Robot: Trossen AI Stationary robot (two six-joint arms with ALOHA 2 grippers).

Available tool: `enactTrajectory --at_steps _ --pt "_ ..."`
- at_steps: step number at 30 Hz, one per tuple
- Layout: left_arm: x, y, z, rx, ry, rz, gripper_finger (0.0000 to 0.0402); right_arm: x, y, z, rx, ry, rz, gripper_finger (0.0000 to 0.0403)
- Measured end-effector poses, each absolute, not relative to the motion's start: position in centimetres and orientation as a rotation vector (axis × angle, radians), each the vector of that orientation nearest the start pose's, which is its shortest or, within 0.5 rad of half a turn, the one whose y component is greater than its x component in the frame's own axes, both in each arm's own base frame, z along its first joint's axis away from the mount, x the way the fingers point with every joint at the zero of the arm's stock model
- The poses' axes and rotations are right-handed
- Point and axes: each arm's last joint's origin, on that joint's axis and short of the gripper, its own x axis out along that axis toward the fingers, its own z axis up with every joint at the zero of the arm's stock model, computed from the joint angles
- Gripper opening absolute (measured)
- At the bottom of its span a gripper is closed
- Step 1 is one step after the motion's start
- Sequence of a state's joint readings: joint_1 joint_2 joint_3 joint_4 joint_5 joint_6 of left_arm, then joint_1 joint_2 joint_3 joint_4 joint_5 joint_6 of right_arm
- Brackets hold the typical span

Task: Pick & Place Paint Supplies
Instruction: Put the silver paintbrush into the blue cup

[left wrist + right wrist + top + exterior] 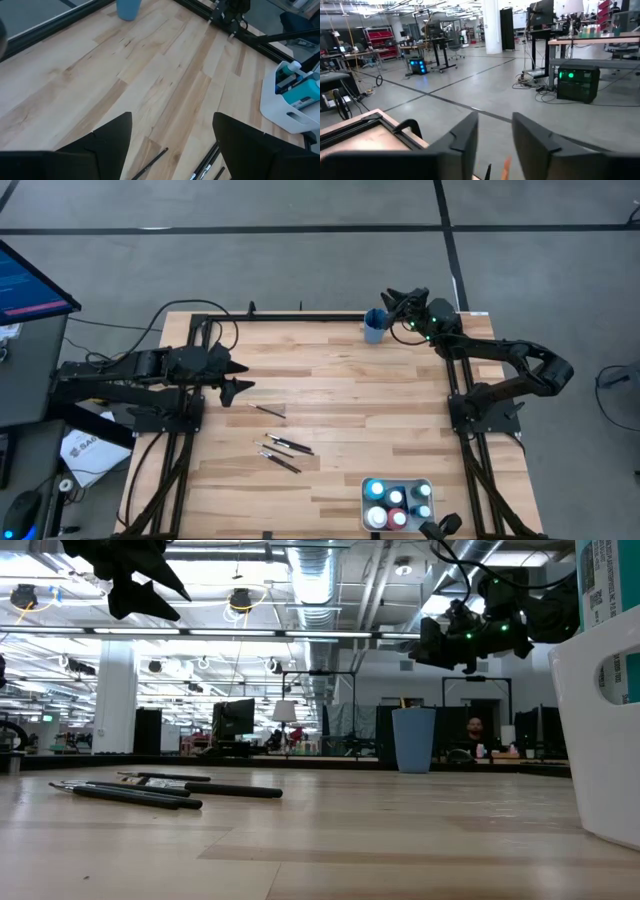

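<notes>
Dark and spread wide, the left tool [243, 378] hangs above the wooden desk [330, 400], holding nothing. Right of it, thin paintbrushes [280, 445] lie loose mid-desk. Paint bottles [397, 504] stand in the white tray [370, 484] at the near edge. The right tool [392, 307], fingers slightly parted, hovers over the blue cup [375, 326] at the far edge.

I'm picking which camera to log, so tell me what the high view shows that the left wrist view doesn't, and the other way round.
Only the high view shows the right gripper raised beside the blue cup, and all the bottles from above in the white tray. Only the left wrist view shows the left gripper fingers standing open from behind. Both show the cup, the tray, the wooden table and loose paintbrushes.
</notes>
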State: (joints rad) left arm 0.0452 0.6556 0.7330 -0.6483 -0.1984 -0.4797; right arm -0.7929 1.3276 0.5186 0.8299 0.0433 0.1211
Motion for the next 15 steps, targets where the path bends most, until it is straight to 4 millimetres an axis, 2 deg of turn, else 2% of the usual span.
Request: enactTrajectory --at_steps 4,7,11,15 --pt "13.1 1.1 29.1 -0.428 0.511 0.339 0.0269 18.4 -18.7 23.3 0.102 -0.082 -0.827 0.0172" --pt "13.1 1.0 28.3 -0.441 0.549 0.309 0.0269 18.6 -18.1 24.3 0.121 -0.029 -0.81 0.0196" --pt "13.4 0.9 26.2 -0.527 0.647 0.32 0.0269 19.8 -16.8 26.6 0.099 0.135 -0.745 0.0205" --pt "14.1 0.7 23.5 -0.523 0.785 0.312 0.0269 21.3 -15.2 28.4 0.117 0.296 -0.665 0.0198"
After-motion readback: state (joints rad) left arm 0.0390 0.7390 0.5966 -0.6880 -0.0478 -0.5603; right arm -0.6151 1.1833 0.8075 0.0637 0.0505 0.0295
